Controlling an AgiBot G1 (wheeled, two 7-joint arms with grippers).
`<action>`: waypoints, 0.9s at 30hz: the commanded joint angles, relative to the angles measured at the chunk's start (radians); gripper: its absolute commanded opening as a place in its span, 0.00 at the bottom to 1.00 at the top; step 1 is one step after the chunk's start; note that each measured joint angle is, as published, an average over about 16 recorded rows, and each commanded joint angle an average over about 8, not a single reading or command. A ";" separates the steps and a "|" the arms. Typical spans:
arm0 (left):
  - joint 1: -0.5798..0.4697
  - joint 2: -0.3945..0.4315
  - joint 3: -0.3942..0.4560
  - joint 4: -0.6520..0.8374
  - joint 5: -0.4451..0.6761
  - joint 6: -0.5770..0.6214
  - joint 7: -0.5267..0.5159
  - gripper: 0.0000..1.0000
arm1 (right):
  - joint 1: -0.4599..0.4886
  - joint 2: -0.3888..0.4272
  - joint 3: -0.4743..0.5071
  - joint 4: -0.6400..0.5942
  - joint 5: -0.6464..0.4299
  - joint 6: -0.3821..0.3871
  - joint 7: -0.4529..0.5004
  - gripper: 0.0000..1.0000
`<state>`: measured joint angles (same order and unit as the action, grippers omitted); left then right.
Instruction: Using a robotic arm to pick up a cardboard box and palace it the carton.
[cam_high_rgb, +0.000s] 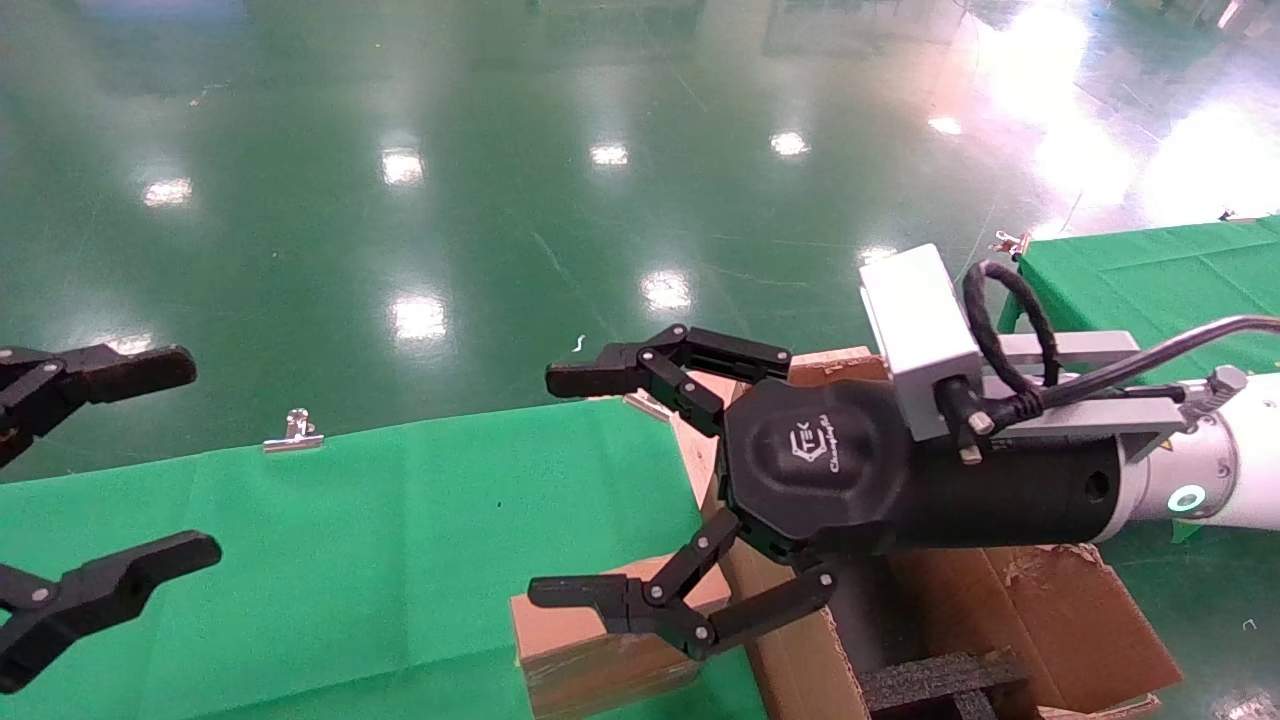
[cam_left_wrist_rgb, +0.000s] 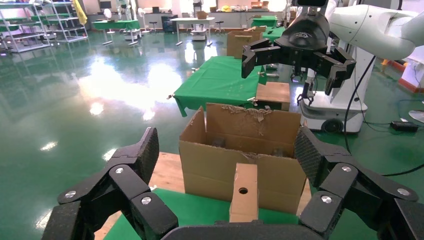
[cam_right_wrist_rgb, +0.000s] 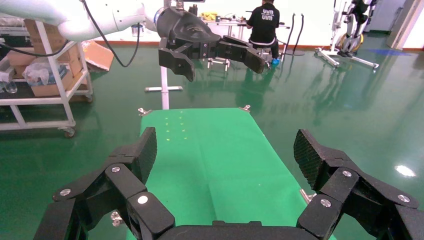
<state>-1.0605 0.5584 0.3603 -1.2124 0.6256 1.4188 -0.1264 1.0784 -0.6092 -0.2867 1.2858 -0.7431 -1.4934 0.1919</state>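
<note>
One cardboard box (cam_left_wrist_rgb: 243, 192), seemingly on end

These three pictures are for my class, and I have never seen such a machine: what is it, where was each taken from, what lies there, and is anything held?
It is a two-armed robot. The head view looks down from its head. The right gripper hangs open above the small cardboard box, beside the large carton. The left gripper waits open over the green table. The other two pictures come from cameras on the wrists: the left wrist view faces the cardboard box and carton, the right wrist view the table. Nothing is held.
</note>
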 joint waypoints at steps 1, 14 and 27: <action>0.000 0.000 0.000 0.000 0.000 0.000 0.000 0.00 | -0.001 0.000 0.002 -0.001 0.004 0.000 -0.001 1.00; 0.000 0.000 0.000 0.000 0.000 0.000 0.000 0.00 | 0.097 -0.026 -0.128 0.002 -0.273 0.002 0.060 1.00; 0.000 0.000 0.000 0.000 0.000 0.000 0.000 0.00 | 0.281 -0.154 -0.308 -0.051 -0.618 -0.057 0.071 1.00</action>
<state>-1.0604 0.5583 0.3603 -1.2124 0.6256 1.4188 -0.1264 1.3508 -0.7628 -0.5882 1.2291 -1.3458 -1.5439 0.2612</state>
